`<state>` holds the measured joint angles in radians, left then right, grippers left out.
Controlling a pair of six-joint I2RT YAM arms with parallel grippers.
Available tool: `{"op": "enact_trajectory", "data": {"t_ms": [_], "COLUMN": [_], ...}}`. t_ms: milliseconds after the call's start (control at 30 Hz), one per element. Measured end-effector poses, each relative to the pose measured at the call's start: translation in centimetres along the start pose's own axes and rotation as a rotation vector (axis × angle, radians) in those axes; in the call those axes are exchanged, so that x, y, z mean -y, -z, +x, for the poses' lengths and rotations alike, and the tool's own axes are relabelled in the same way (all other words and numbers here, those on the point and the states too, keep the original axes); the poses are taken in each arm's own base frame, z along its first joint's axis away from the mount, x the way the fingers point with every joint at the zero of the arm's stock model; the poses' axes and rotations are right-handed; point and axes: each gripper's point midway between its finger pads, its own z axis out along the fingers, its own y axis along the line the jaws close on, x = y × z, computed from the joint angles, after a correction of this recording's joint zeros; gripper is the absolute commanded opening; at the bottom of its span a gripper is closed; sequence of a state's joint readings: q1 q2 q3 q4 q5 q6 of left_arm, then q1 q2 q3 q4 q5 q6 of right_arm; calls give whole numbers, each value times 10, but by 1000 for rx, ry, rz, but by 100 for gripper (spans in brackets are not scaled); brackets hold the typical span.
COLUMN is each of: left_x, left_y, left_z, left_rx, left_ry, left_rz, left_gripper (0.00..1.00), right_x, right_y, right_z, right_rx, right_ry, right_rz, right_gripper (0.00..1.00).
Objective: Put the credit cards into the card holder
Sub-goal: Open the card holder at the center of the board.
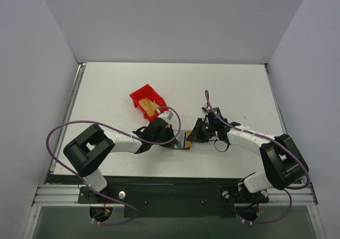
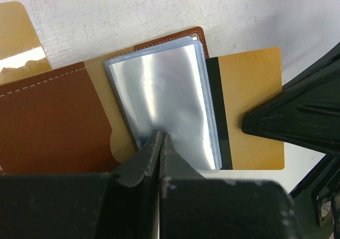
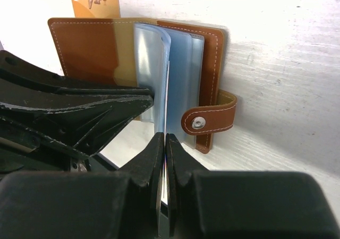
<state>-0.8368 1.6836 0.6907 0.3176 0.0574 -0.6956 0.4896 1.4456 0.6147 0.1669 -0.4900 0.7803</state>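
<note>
The card holder (image 1: 183, 141) lies open on the table between my two grippers, brown (image 2: 53, 122) with light blue pocket panels (image 2: 164, 85) and a snap tab (image 3: 207, 121). My left gripper (image 2: 161, 135) is shut, pinching the near edge of a pocket panel. My right gripper (image 3: 165, 138) is shut on a gold credit card (image 2: 249, 90), whose dark-striped edge sits against the panels. That card shows edge-on between my right fingers (image 3: 164, 194). A second gold card (image 2: 16, 42) lies on the table beside the holder; it also shows in the right wrist view (image 3: 95, 0).
A red plastic bin (image 1: 146, 101) stands on the table just behind the left gripper (image 1: 172, 138), with something tan inside. The right gripper (image 1: 195, 135) faces the left one across the holder. White walls enclose the table on three sides.
</note>
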Motion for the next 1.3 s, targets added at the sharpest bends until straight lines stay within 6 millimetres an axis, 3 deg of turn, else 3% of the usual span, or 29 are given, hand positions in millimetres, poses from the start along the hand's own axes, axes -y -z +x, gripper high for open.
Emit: {"op": "enact_trajectory", "data": {"t_ms": [300,600,1300], "left_x": [0,0,0], "left_y": [0,0,0], "left_z": [0,0,0], "left_rx": [0,0,0], "left_ry": [0,1,1], "left_rz": [0,-1,-1], "left_gripper": [0,0,0], "right_x": [-1,5,10], "right_y": [1,17,4], "right_z": [-1,-12,-4], "right_rx": [5,90,37], "right_ry": [9,42,16], "right_rz": [-3,64,61], "right_gripper": [0,0,0]}}
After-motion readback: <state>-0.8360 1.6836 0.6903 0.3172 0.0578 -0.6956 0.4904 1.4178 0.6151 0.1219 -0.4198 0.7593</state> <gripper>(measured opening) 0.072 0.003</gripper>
